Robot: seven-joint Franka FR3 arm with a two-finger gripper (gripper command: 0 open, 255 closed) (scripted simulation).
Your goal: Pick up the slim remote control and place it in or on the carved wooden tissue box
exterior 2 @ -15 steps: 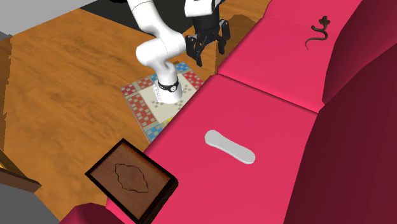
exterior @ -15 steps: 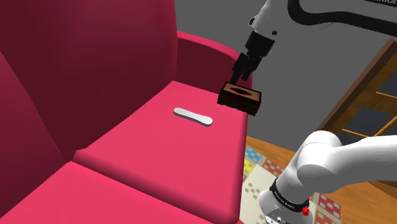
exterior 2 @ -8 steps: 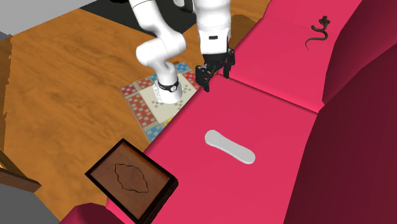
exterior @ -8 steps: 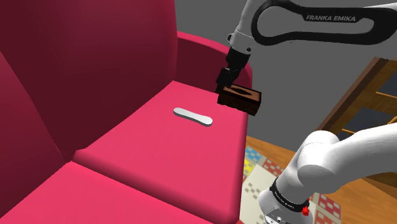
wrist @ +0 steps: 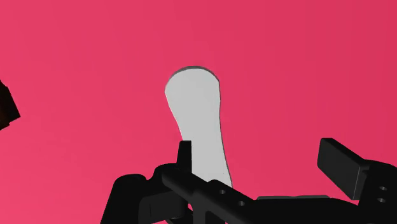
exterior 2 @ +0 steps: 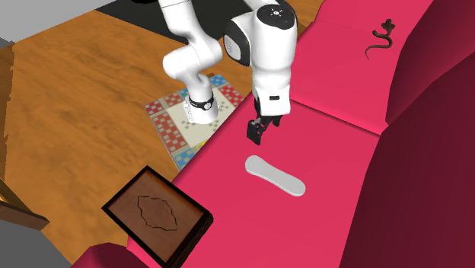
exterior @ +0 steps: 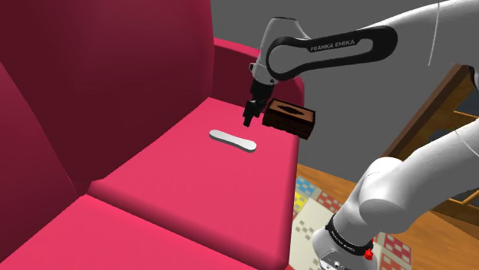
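Gripper [exterior 2: 256, 137] lower now, near front-to-back remote [exterior 2: 274, 175] on seat [exterior 2: 335, 167].

The remote control [exterior: 232, 140] is pale grey, the sofa [exterior: 176, 192] crimson, the tissue box [exterior: 290, 119] dark brown, the rug [exterior 2: 176, 135] checkered red, yellow and blue, the floor [exterior 2: 76, 76] orange-brown wood grain.

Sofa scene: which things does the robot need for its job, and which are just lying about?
For the job: slim pale remote; dark carved tissue box; the gripper, open over the remote.
Just lying about: black squiggly thing on a sofa cushion; chequered mat on the wooden floor.
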